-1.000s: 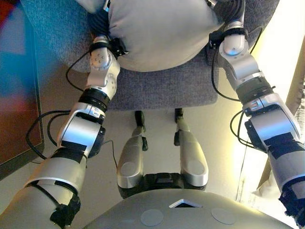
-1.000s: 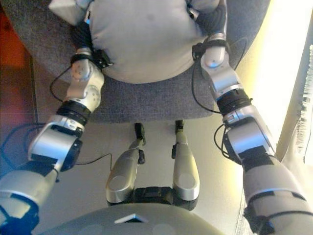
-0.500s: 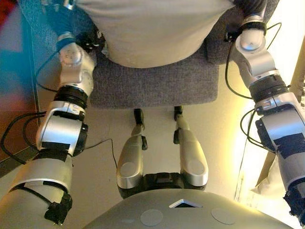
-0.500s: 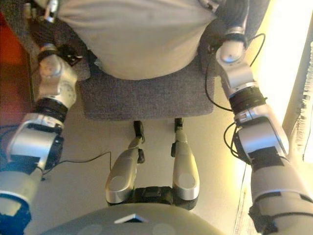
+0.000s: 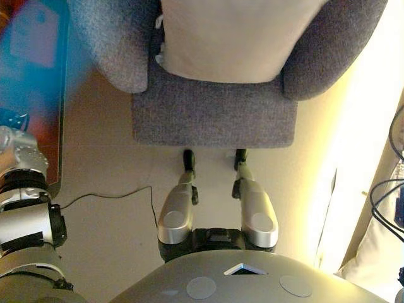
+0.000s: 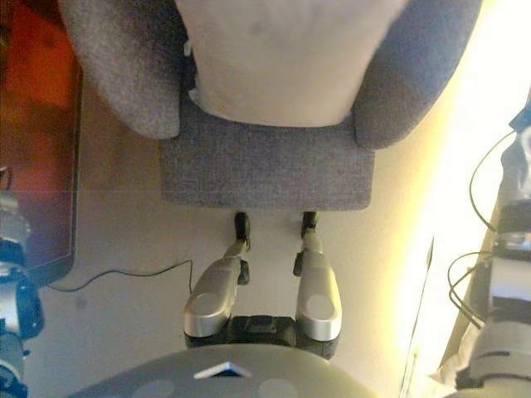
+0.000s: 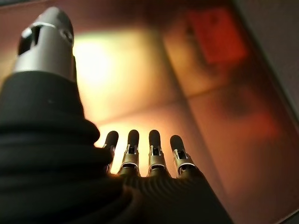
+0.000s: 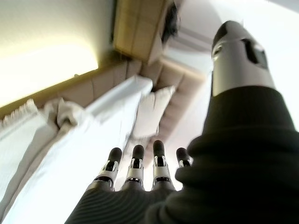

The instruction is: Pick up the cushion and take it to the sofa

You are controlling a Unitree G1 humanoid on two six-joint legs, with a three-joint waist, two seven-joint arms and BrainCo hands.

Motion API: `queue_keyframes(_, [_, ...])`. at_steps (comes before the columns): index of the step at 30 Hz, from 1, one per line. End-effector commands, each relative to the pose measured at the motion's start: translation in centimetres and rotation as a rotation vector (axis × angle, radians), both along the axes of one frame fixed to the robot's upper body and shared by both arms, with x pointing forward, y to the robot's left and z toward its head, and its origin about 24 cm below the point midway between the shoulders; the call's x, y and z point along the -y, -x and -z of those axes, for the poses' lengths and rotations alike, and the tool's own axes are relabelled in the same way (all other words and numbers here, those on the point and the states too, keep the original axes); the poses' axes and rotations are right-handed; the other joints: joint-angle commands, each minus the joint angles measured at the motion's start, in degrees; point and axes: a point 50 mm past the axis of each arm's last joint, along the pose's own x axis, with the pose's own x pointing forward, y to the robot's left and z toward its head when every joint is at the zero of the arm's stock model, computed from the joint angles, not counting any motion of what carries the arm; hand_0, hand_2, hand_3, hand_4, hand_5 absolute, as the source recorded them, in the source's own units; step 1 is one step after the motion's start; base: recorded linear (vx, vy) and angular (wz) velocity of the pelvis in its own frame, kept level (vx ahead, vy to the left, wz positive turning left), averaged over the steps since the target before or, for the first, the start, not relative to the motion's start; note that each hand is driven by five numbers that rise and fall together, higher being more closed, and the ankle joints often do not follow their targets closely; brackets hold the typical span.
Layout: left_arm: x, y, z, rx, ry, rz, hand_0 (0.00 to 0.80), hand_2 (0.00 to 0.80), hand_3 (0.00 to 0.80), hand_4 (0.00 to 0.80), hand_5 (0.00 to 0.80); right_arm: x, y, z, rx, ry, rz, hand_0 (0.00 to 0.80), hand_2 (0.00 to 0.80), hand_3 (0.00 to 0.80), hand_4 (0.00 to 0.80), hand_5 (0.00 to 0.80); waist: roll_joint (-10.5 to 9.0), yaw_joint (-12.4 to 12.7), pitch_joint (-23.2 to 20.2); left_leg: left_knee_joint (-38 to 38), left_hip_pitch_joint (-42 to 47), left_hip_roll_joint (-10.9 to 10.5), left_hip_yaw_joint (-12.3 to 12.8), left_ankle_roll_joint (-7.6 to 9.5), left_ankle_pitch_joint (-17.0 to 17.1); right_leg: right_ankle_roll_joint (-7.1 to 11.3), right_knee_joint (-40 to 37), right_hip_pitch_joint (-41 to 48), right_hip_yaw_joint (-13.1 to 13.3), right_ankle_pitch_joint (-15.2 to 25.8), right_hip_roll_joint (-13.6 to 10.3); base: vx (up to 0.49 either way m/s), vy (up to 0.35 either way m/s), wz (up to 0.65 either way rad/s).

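Observation:
The pale beige cushion (image 5: 233, 38) lies on the seat of the grey sofa (image 5: 214, 117), between its two armrests, and shows the same in the right eye view (image 6: 282, 58). Neither hand touches it. My left hand (image 7: 149, 158) is open and empty, with straight fingers, off to the left over a reddish-brown surface. My right hand (image 8: 140, 172) is open and empty, with straight fingers, off to the right towards a bed with white bedding. Only the forearms show at the side edges of the eye views.
A dark reddish panel (image 6: 37, 124) is left of the sofa. White bedding lies on a bed at the right, by a bright strip of light. Pale floor runs in front of the sofa.
Both hands have let go of the cushion and drawn back out to the sides. The cushion stays on the sofa seat.

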Motion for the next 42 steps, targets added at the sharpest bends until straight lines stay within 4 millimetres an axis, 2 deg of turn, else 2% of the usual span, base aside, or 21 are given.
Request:
queue_keyframes(1, [-2.6, 3.7, 2.0, -0.177, 0.008, -0.082, 0.000, 0.000, 0.000, 0.000, 0.000, 2.7, 3.4, 0.9, -0.024, 0.023, 0.113, 0.000, 0.000, 0.000, 0.000, 0.000, -1.78, -1.06, -8.37, 3.01, -1.86, 1.04, -1.17, -3.49, -5.90, 5.15, 4.57, 1.37, -1.69, -10.95, -2.96, 0.064, -0.028, 0.08])
queue_keyframes(5, [-2.5, 6.2, 6.0, -0.316, 0.095, -0.075, 0.000, 0.000, 0.000, 0.000, 0.000, 3.9, 5.9, 4.4, -0.123, -0.041, 0.139, 0.000, 0.000, 0.000, 0.000, 0.000, -2.32, -0.98, -10.30, 2.28, 0.11, 1.12, -1.58, -3.09, -6.06, 5.16, 3.69, 3.54, -1.69, -10.98, -2.52, 0.077, -0.033, 0.03])
queue_keyframes(6, [-2.2, 7.3, 7.5, -0.348, 0.124, -0.077, 0.000, 0.000, 0.000, 0.000, 0.000, 4.3, 6.9, 5.6, -0.136, -0.067, 0.144, 0.000, 0.000, 0.000, 0.000, 0.000, -2.56, -0.96, -11.02, 2.24, 0.81, 1.11, -1.76, -2.91, -6.29, 5.14, 3.47, 4.36, -1.63, -11.06, -2.38, 0.129, -0.044, -0.01])
queue_keyframes(11, [-1.1, 11.5, 12.6, -0.481, 0.245, -0.074, 0.000, 0.000, 0.000, 0.000, 0.000, 4.3, 9.2, 10.2, -0.297, -0.112, 0.168, 0.000, 0.000, 0.000, 0.000, 0.000, -3.41, -0.74, -13.77, 1.85, 3.20, 1.08, -1.66, -2.58, -6.99, 5.29, 2.46, 6.97, -1.29, -11.03, -1.93, 0.102, -0.024, 0.01])
queue_keyframes(13, [0.3, 12.9, 15.3, -0.598, 0.324, -0.039, 0.000, 0.000, 0.000, 0.000, 0.000, 3.9, 10.0, 13.0, -0.414, -0.170, 0.195, 0.000, 0.000, 0.000, 0.000, 0.000, -3.68, -0.69, -14.60, 1.65, 3.87, 1.10, -1.64, -2.43, -7.02, 5.24, 2.46, 7.74, -1.19, -11.16, -1.69, 0.060, -0.014, 0.02])
queue_keyframes(14, [1.4, 13.9, 17.1, -0.679, 0.380, 0.006, 0.000, 0.000, 0.000, 0.000, 0.000, 3.4, 10.8, 15.2, -0.509, -0.202, 0.179, 0.000, 0.000, 0.000, 0.000, 0.000, -3.76, -0.65, -15.00, 1.54, 4.18, 1.15, -1.71, -2.40, -6.96, 5.20, 2.47, 8.13, -1.12, -11.23, -1.58, 0.056, -0.008, 0.02])
queue_keyframes(15, [2.8, 15.3, 19.0, -0.764, 0.454, 0.053, 0.000, 0.000, 0.000, 0.000, 0.000, 2.8, 11.9, 17.6, -0.618, -0.251, 0.161, 0.000, 0.000, 0.000, 0.000, 0.000, -3.84, -0.69, -15.44, 1.25, 4.67, 1.16, -1.75, -2.22, -6.80, 5.09, 2.40, 8.65, -1.14, -11.24, -1.43, 0.061, -0.006, 0.04])
queue_keyframes(16, [3.7, 16.1, 20.2, -0.811, 0.498, 0.074, 0.000, 0.000, 0.000, 0.000, 0.000, 2.3, 12.8, 19.2, -0.665, -0.294, 0.154, 0.000, 0.000, 0.000, 0.000, 0.000, -3.87, -0.73, -15.78, 1.01, 5.09, 1.15, -1.77, -2.05, -6.73, 4.97, 2.31, 9.02, -1.19, -11.24, -1.31, 0.066, 0.001, 0.05])
queue_keyframes(19, [8.2, 20.3, 24.3, -1.059, 0.676, 0.216, 0.000, 0.000, 0.000, 0.000, 0.000, -1.5, 18.3, 26.8, -0.906, -0.484, 0.054, 0.000, 0.000, 0.000, 0.000, 0.000, -4.00, -0.75, -17.55, 0.76, 6.99, 1.30, -1.57, -1.56, -6.88, 4.70, 2.28, 10.84, -1.11, -11.38, -1.00, 0.125, -0.013, 0.08])
queue_keyframes(20, [9.6, 21.4, 25.2, -1.108, 0.720, 0.245, 0.000, 0.000, 0.000, 0.000, 0.000, -3.1, 19.8, 28.7, -0.963, -0.532, 0.034, 0.000, 0.000, 0.000, 0.000, 0.000, -3.97, -0.70, -18.14, 0.76, 7.54, 1.34, -1.54, -1.43, -6.95, 4.59, 2.27, 11.43, -1.06, -11.39, -0.90, 0.135, -0.012, 0.03])
queue_keyframes(22, [11.0, 22.5, 26.0, -1.168, 0.776, 0.282, 0.000, 0.000, 0.000, 0.000, 0.000, -5.0, 21.4, 30.6, -1.036, -0.606, 0.019, 0.000, 0.000, 0.000, 0.000, 0.000, -3.91, -0.64, -18.86, 0.69, 8.40, 1.36, -1.41, -1.31, -7.13, 4.44, 2.22, 12.37, -1.07, -11.54, -0.75, 0.113, -0.005, 0.01])
queue_keyframes(23, [13.0, 23.9, 27.0, -1.256, 0.838, 0.344, 0.000, 0.000, 0.000, 0.000, 0.000, -8.1, 23.0, 32.9, -1.125, -0.696, -0.019, 0.000, 0.000, 0.000, 0.000, 0.000, -3.76, -0.51, -19.68, 0.46, 9.44, 1.28, -1.48, -1.09, -7.40, 4.22, 2.25, 13.45, -1.19, -11.78, -0.58, 0.104, -0.003, 0.03])
queue_keyframes(24, [14.0, 24.4, 27.4, -1.294, 0.859, 0.380, 0.000, 0.000, 0.000, 0.000, 0.000, -9.6, 24.0, 33.9, -1.173, -0.761, -0.032, 0.000, 0.000, 0.000, 0.000, 0.000, -3.77, -0.48, -20.04, 0.28, 10.02, 1.22, -1.50, -1.01, -7.55, 4.13, 2.18, 14.13, -1.30, -11.93, -0.53, 0.103, -0.001, 0.03])
queue_keyframes(25, [14.9, 24.8, 27.7, -1.322, 0.883, 0.414, 0.000, 0.000, 0.000, 0.000, 0.000, -10.7, 24.4, 34.6, -1.212, -0.802, -0.071, 0.000, 0.000, 0.000, 0.000, 0.000, -3.75, -0.44, -20.31, 0.16, 10.41, 1.15, -1.56, -0.93, -7.65, 4.06, 2.15, 14.62, -1.37, -12.03, -0.49, 0.085, -0.001, 0.03])
queue_keyframes(26, [16.3, 25.1, 28.2, -1.358, 0.899, 0.453, 0.000, 0.000, 0.000, 0.000, 0.000, -12.7, 24.9, 35.5, -1.272, -0.841, -0.105, 0.000, 0.000, 0.000, 0.000, 0.000, -3.73, -0.27, -20.80, -0.02, 11.13, 0.94, -1.64, -0.71, -7.88, 3.96, 2.07, 15.49, -1.48, -12.23, -0.48, 0.085, -0.003, 0.00])
queue_keyframes(28, [18.2, 25.5, 28.8, -1.391, 0.925, 0.510, 0.000, 0.000, 0.000, 0.000, 0.000, -15.0, 25.8, 36.4, -1.358, -0.880, -0.158, 0.000, 0.000, 0.000, 0.000, 0.000, -3.66, -0.07, -21.41, -0.35, 12.20, 0.85, -1.68, -0.57, -8.13, 3.98, 1.95, 16.80, -1.82, -12.42, -0.50, 0.090, -0.006, 0.01])
queue_keyframes(31, [19.5, 25.3, 29.2, -1.398, 0.938, 0.559, 0.000, 0.000, 0.000, 0.000, 0.000, -17.0, 26.3, 37.1, -1.441, -0.903, -0.253, 0.000, 0.000, 0.000, 0.000, 0.000, -3.49, 0.14, -22.00, -0.48, 13.45, 0.68, -1.86, -0.46, -8.50, 3.92, 1.84, 18.41, -2.35, -12.78, -0.52, 0.060, -0.001, 0.02])
queue_keyframes(35, [20.1, 25.0, 29.3, -1.426, 0.924, 0.620, 0.000, 0.000, 0.000, 0.000, 0.000, -18.3, 26.1, 37.4, -1.508, -0.867, -0.340, 0.000, 0.000, 0.000, 0.000, 0.000, -2.93, 0.26, -22.31, -0.48, 14.40, 0.55, -2.04, -0.38, -8.66, 3.83, 1.98, 19.66, -2.83, -13.25, -0.60, 0.018, 0.023, 0.04])
queue_keyframes(42, [20.2, 24.9, 29.3, -1.404, 0.934, 0.648, 0.000, 0.000, 0.000, 0.000, 0.000, -18.2, 25.6, 37.4, -1.543, -0.821, -0.417, 0.000, 0.000, 0.000, 0.000, 0.000, -2.56, 0.44, -22.65, -0.48, 15.31, 0.45, -2.07, -0.18, -8.97, 3.93, 2.03, 20.71, -3.29, -13.68, -0.74, 0.000, 0.007, 0.02])
